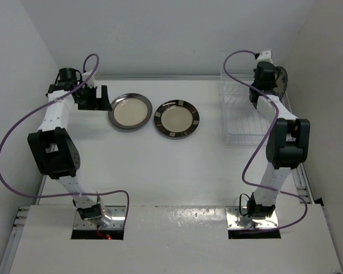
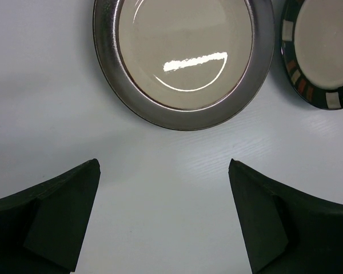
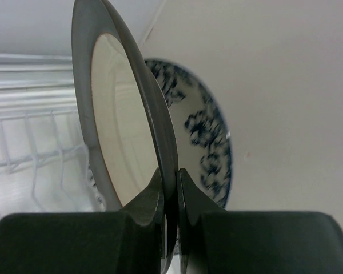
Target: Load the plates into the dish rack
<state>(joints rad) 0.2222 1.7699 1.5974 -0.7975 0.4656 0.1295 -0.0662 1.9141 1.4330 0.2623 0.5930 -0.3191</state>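
A cream-centred plate with a dark metallic rim lies flat on the table, and it also shows in the left wrist view. A plate with a brown patch-marked rim lies right of it. My left gripper is open and empty just left of the metallic-rimmed plate. My right gripper is shut on the rim of another dark-rimmed cream plate, held on edge over the dish rack. A blue floral plate stands on edge right behind it.
The white wire rack stands at the back right against the right wall. White walls close in the table at the back and on both sides. Purple cables loop off both arms.
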